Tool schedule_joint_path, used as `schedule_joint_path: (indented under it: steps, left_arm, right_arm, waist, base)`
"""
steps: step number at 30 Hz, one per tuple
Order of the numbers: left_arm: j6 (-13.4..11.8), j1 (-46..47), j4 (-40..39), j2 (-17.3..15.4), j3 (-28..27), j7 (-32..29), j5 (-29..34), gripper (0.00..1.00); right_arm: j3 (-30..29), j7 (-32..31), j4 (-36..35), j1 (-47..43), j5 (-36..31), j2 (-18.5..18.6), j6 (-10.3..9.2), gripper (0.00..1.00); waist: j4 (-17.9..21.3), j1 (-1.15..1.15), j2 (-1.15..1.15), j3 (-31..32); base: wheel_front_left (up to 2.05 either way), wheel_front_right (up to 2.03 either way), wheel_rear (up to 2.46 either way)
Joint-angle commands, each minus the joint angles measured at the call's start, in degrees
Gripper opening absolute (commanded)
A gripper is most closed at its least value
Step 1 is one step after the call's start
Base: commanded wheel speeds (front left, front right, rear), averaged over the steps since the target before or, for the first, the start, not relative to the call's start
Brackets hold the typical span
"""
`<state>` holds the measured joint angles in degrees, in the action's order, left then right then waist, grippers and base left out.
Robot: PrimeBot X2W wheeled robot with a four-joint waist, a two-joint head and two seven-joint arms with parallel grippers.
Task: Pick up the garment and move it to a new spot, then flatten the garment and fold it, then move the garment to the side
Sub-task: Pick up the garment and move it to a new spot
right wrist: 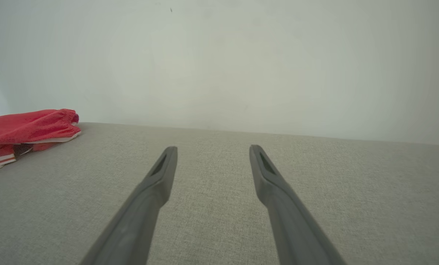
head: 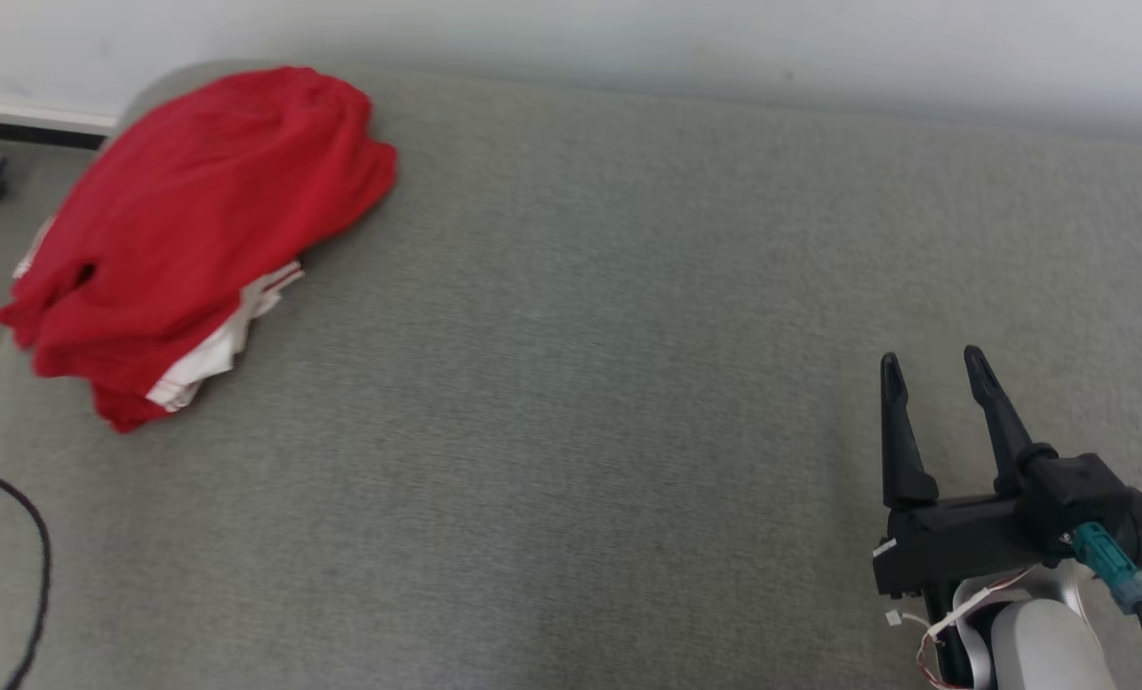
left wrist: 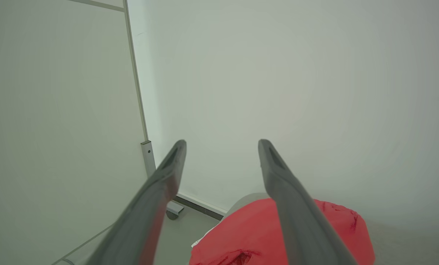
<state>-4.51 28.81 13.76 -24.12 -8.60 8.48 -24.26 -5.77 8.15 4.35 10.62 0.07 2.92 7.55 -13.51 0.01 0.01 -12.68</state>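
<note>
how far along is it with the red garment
Done: the red garment lies in rough layers at the far left corner of the grey table. That may be the folded, set-aside state or an untouched heap; I cannot tell which. In hand: nothing. The left gripper and right gripper are open and empty. Left: if untouched, every step.
</note>
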Motion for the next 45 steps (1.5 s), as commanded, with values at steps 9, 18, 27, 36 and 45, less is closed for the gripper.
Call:
schedule_joint_path:
  steps: [9, 18, 27, 36, 45]
  left_arm:
    - [2.8, 10.4, 11.5, -5.6, 0.5, -2.7, -0.4, 1.0]
    - [5.6, 14.9, 25.2, -8.7, 3.5, -9.1, -0.1, 1.0]
    - [8.7, 17.1, 35.2, -8.6, 6.1, -16.6, -1.8, 1.0]
    - [7.9, 18.8, 37.8, -9.0, 7.0, -13.6, -0.8, 0.0]
    - [7.9, 24.2, 32.0, -9.9, 5.7, 0.5, -0.8, 0.0]
  right_arm:
    - [-0.2, 2.1, -0.4, 2.8, 1.7, -0.1, -0.12, 1.0]
    - [0.3, 3.6, 0.8, 3.7, 2.3, -0.1, -0.12, 1.0]
    - [0.5, 3.3, 1.2, 3.7, 1.8, -0.1, -0.12, 1.0]
    - [0.5, 3.0, 0.8, 2.9, 1.3, -0.1, -0.12, 1.0]
    - [0.8, 3.7, 2.5, 0.9, 2.9, -0.1, -0.12, 1.0]
  waist:
    - [11.5, -0.01, -0.01, -11.4]
    - [14.1, -0.01, -0.01, -12.7]
    - [14.2, -0.01, -0.01, -11.4]
    - [14.5, -0.01, -0.01, -9.7]
    - [12.6, -0.01, -0.01, -4.1]
  base:
    - [0.0, 0.0, 0.0]
    - [0.0, 0.0, 0.0]
    - [0.0, 0.0, 0.0]
    - [0.0, 0.0, 0.0]
    - [0.0, 0.0, 0.0]
